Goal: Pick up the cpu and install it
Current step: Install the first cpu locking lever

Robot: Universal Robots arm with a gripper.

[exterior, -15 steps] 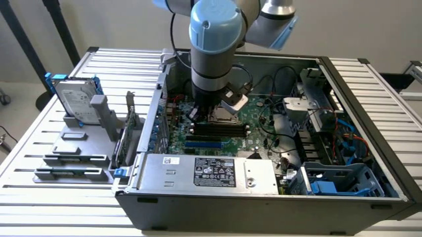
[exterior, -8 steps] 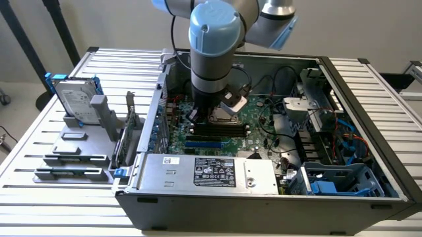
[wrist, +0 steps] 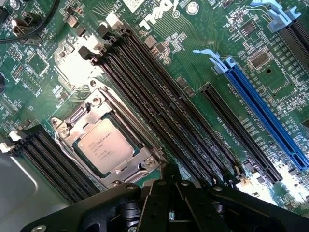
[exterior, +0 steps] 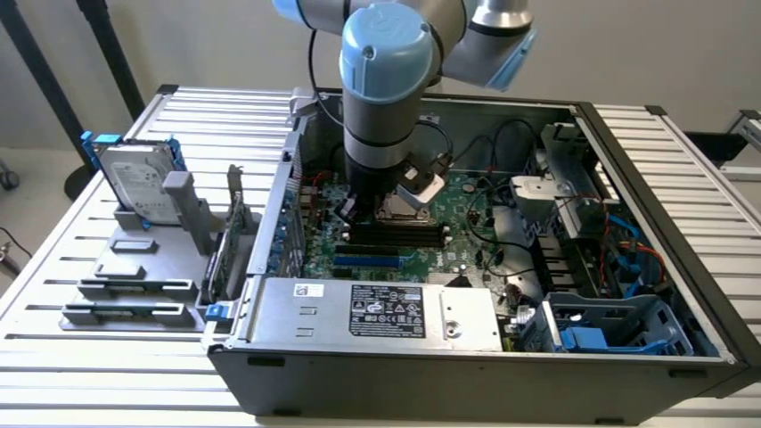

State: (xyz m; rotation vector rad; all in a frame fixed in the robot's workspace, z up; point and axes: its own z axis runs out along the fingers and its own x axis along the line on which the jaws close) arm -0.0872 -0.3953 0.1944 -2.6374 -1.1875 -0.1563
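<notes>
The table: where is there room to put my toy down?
Bare slats of the table lie on the exterior view's right of the computer case, and behind the hard drive. Inside the case is crowded: the arm hangs over the cpu, among cables.

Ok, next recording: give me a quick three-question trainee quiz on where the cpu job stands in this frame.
1. True or false: the cpu lies in its socket on the motherboard.
2. Multiple choice: the gripper is (A) shut, holding nothing, (B) shut on the cpu, (C) wide open.
3. In the exterior view, what stands upright in the grey holder outside the computer case, on that view's left?

Key
1. True; the chip sits flat inside the metal socket frame.
2. A; the fingers meet beside the socket with nothing between them.
3. The hard drive, silver with a blue frame.
</notes>
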